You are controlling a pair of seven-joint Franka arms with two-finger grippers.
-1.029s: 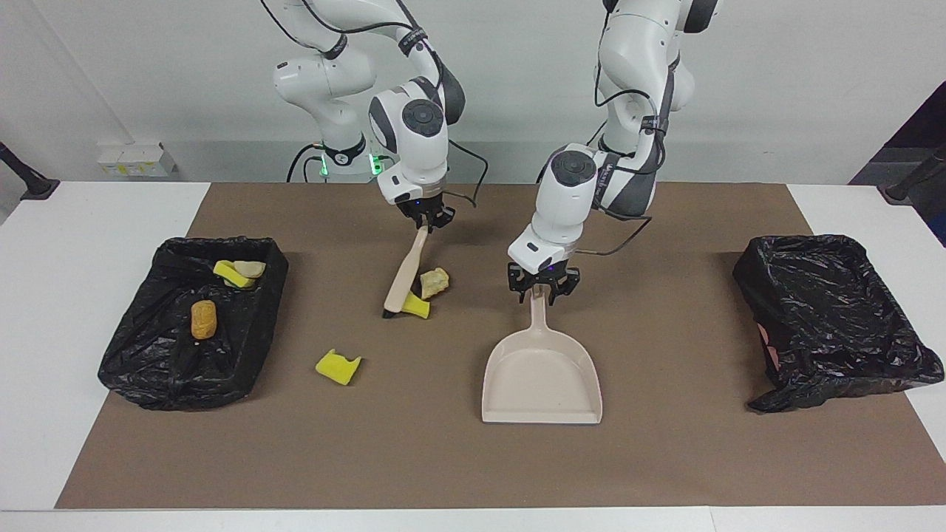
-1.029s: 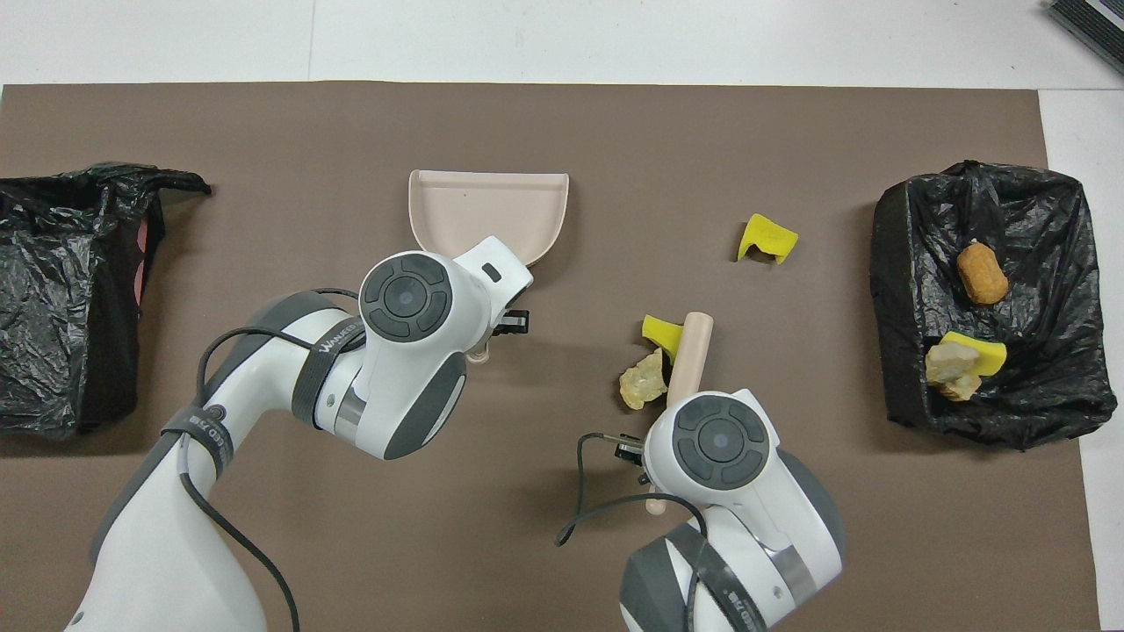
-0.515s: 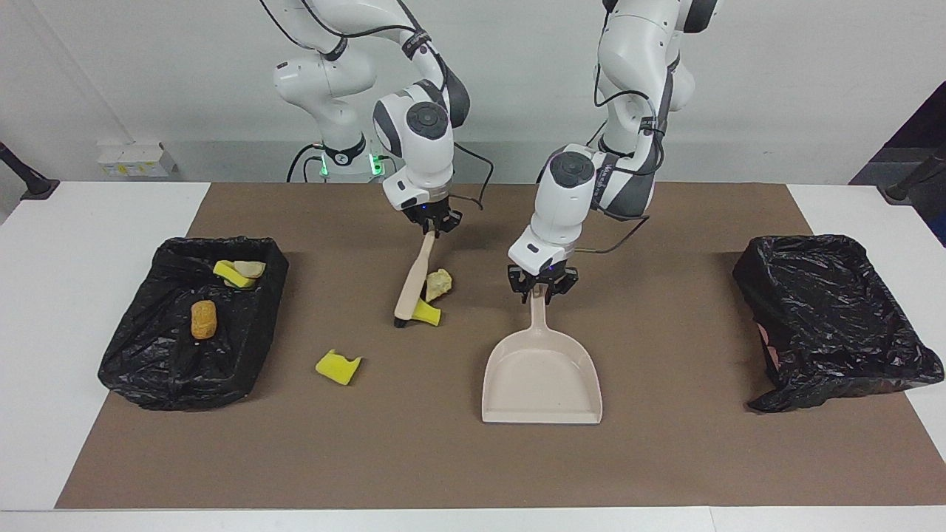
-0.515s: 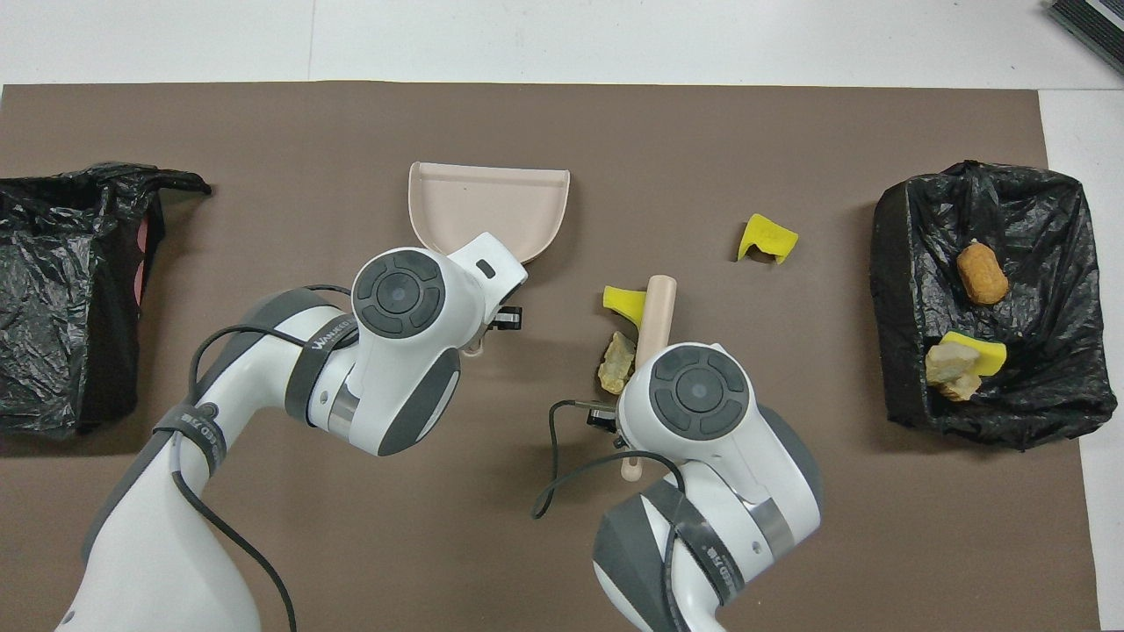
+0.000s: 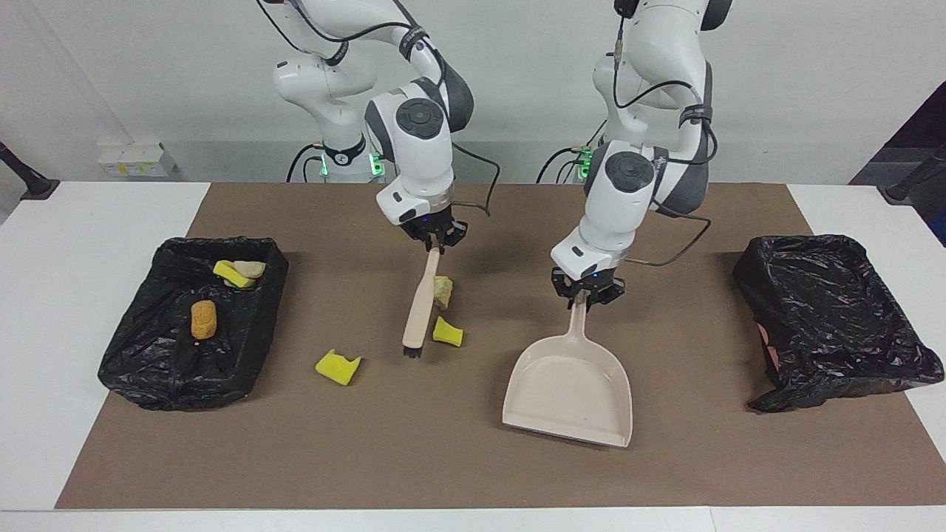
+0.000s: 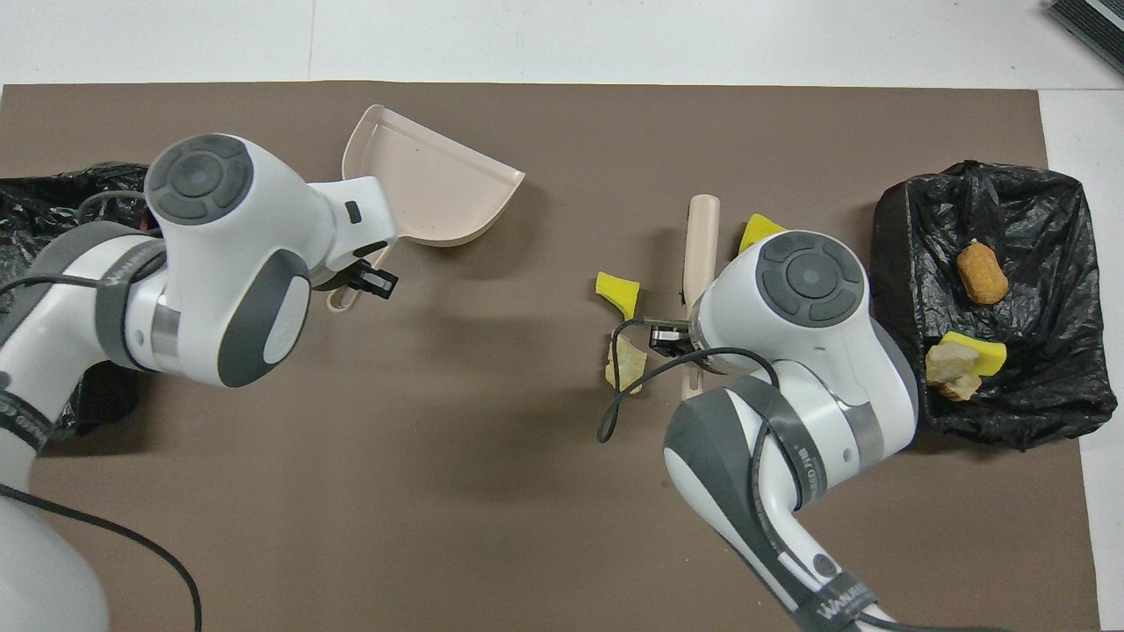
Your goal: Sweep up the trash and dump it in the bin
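Mid-tabletop, toward the right arm's end, three bits of trash lie loose: a yellow sponge chunk (image 5: 447,332) beside the brush (image 5: 418,316) bristles, a pale lump (image 5: 443,290) against the brush shaft, another yellow chunk (image 5: 338,367) nearer the bin (image 5: 194,319), which already holds a few scraps. Right gripper (image 5: 434,242) is clamped on the brush handle; left gripper (image 5: 587,294) is clamped on the dustpan (image 5: 570,388) handle, pan prob. tilted, its lip off the mat. Scraps look light, soft, squashy, apt to roll or skid, so push w/ bristles low, not pinch. A 2nd bin (image 5: 831,318) sits at the left arm's end.
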